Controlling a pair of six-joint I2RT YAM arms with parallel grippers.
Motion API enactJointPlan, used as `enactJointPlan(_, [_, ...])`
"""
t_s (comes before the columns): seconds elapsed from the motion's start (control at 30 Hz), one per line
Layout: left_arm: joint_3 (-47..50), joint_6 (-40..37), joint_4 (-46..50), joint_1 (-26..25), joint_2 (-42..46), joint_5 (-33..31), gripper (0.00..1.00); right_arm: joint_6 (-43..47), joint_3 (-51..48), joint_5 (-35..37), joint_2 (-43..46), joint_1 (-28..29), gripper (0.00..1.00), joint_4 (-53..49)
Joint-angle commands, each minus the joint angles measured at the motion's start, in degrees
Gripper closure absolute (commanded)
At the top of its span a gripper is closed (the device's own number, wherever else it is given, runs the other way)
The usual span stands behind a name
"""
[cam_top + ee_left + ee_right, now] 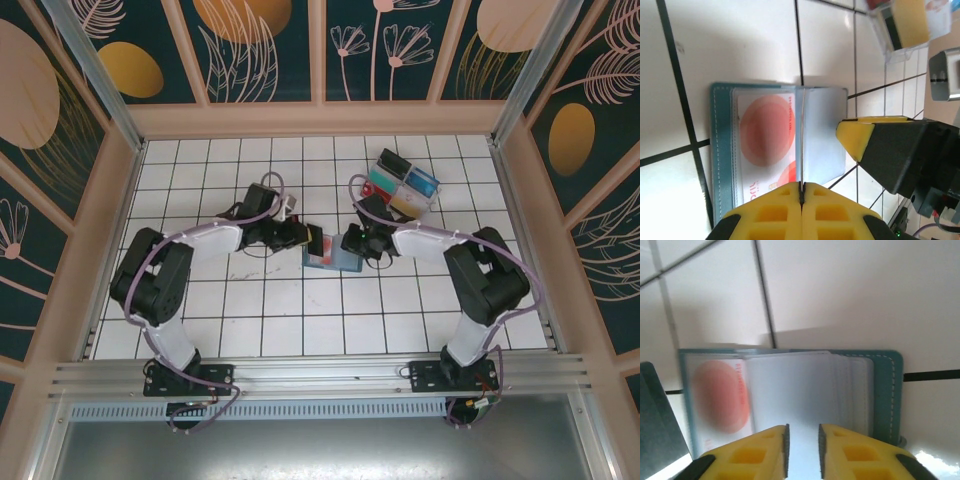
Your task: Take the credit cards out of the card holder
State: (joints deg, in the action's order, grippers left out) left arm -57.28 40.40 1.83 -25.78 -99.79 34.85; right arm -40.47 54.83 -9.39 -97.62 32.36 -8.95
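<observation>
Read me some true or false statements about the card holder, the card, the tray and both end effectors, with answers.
1. The card holder lies open on the tiles. True.
2. The left end effector has its fingers wide apart. False: they are shut on a dark card.
3. A red-and-white card sits inside the holder. True.
4. The tray stands left of the holder. False: it stands farther back, to the right.
5. The right end effector is shut tight. False: a gap shows between its fingers.
</observation>
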Motion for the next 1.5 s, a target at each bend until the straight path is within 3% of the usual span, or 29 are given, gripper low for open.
enactJointPlan(0.0, [-1.3,-2.4,2.1,1.2,5.3,0.1,1.00,1.4,-0.9,-7.0,7.5,-0.7,0.66,7.4])
enactJointPlan(0.17, [-0.8,4.4,-7.6,1.4,8.9,5.3,1.00,-4.8,-5.1,-23.9,12.3,-6.2,0.43,23.3])
enactJointPlan(0.23, [-1.0,7.6,-11.4,1.6,9.5,6.9,1.00,-8.8,-6.8,-27.5,13.0,-7.1,0.35,30.1])
enactJointPlan(0.5, [-0.9,18.9,-24.1,2.6,10.9,11.7,1.00,-17.2,-6.2,-34.3,10.8,-7.5,0.32,39.5])
enactJointPlan(0.7, [0.8,27.7,-33.3,2.9,10.8,11.2,1.00,-23.9,-6.9,-38.3,9.4,-7.1,0.43,48.5])
enactJointPlan(1.03, [1.2,28.9,-33.3,2.9,10.8,10.8,0.99,-25.8,-5.5,-35.1,8.6,-7.4,0.91,50.6])
enactJointPlan(1.07, [1.2,28.6,-32.5,3.0,10.9,10.6,0.96,-25.3,-5.6,-34.5,8.7,-7.6,0.98,50.2])
enactJointPlan(1.13, [1.0,27.1,-29.3,3.3,11.0,9.5,0.80,-23.3,-5.4,-32.8,9.2,-8.0,1.00,48.1])
enactJointPlan(1.2, [0.3,23.6,-22.4,3.7,11.1,6.7,0.51,-17.4,-4.0,-29.3,10.3,-8.8,1.00,40.9])
enactJointPlan(1.27, [0.2,19.9,-16.6,4.3,11.3,2.9,0.32,-6.4,0.2,-22.5,11.6,-9.3,1.00,27.1])
enactJointPlan(1.37, [0.0,13.9,-7.7,4.7,11.3,-4.3,0.16,11.0,6.3,-10.7,12.2,-10.7,1.00,11.9])
enactJointPlan(1.47, [0.8,10.1,-3.5,4.8,10.9,-9.5,0.09,25.3,11.0,-7.1,10.6,-14.4,1.00,5.3])
